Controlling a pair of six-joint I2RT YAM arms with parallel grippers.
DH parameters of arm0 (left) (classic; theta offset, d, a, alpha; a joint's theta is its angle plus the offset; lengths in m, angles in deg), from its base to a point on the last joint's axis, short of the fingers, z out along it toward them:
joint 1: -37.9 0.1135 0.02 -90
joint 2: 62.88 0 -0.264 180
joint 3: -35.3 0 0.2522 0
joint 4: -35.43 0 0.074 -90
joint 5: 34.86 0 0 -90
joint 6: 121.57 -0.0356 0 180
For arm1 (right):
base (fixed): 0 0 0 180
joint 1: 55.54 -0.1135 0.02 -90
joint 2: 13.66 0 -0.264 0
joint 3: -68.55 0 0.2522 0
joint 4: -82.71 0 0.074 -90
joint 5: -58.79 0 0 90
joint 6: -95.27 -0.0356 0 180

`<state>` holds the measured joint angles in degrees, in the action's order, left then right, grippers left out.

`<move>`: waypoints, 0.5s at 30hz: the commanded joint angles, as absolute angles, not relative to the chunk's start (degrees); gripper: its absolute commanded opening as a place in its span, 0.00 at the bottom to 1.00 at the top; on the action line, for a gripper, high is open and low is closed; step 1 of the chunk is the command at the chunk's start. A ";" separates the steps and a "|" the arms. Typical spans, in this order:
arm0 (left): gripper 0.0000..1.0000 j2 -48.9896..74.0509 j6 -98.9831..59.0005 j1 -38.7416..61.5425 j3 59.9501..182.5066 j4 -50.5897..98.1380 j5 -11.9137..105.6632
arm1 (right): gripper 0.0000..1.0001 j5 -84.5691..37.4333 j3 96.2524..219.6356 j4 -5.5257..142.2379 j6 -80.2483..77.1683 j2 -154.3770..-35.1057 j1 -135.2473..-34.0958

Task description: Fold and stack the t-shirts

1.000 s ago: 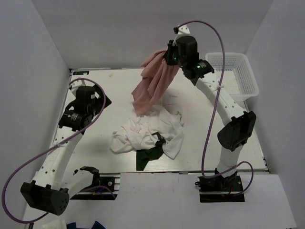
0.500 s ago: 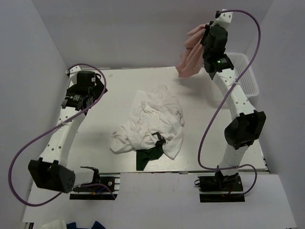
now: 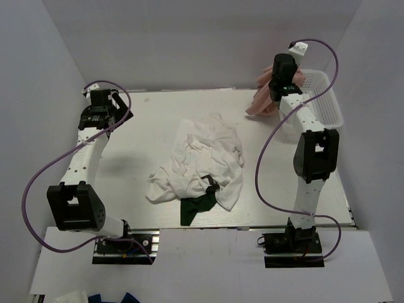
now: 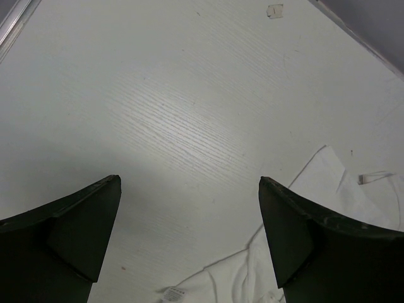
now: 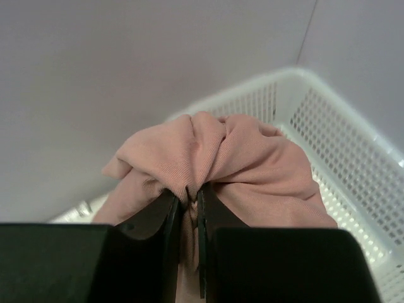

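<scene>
Since half a second ago your right arm has come down from its high lift, so the dusty pink t-shirt (image 3: 261,100) now hangs bunched over the far right corner of the table (image 3: 145,145), just beside the white lattice basket (image 3: 325,104). You cannot tell from above whether its lower end touches the surface. Your left arm has meanwhile stretched further toward the far left corner.

Your right gripper (image 5: 190,192) has its fingers pressed together on a fold of the pink cloth, with the rest bulging out above them in front of the basket's rim. Your left gripper (image 4: 188,183) stands wide apart with nothing between its fingers, over bare tabletop.

That tabletop is white with a faint wood grain and a few small specks. A small square of tape (image 4: 274,11) sits near its far edge. Pale grey walls (image 3: 189,38) close it in at the back and on both sides.

Mid-table lies the crumpled heap of white t-shirts (image 3: 203,161), unfolded, one of them showing a bit of black print (image 3: 211,187). The dark green t-shirt (image 3: 194,210) pokes out from under the heap at its near side. A corner of white cloth also reaches into your left wrist view.
</scene>
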<state>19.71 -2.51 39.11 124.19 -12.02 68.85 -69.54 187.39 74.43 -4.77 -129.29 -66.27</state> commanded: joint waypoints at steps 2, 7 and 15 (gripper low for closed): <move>1.00 18.69 -5.12 40.71 125.18 -7.25 62.79 | 0.00 -65.67 190.76 70.37 -15.19 -133.52 -64.69; 1.00 19.83 -5.82 41.94 126.40 -7.77 59.98 | 0.22 -59.25 191.47 65.70 -16.96 -135.12 -64.07; 1.00 19.31 -6.87 43.00 127.55 -9.53 57.86 | 0.64 -53.62 189.71 65.61 -14.59 -131.53 -64.07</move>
<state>20.87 -5.86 42.48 125.46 -9.16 59.63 -56.64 188.28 64.20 -15.52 -136.25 -63.90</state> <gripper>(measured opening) 0.996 0.611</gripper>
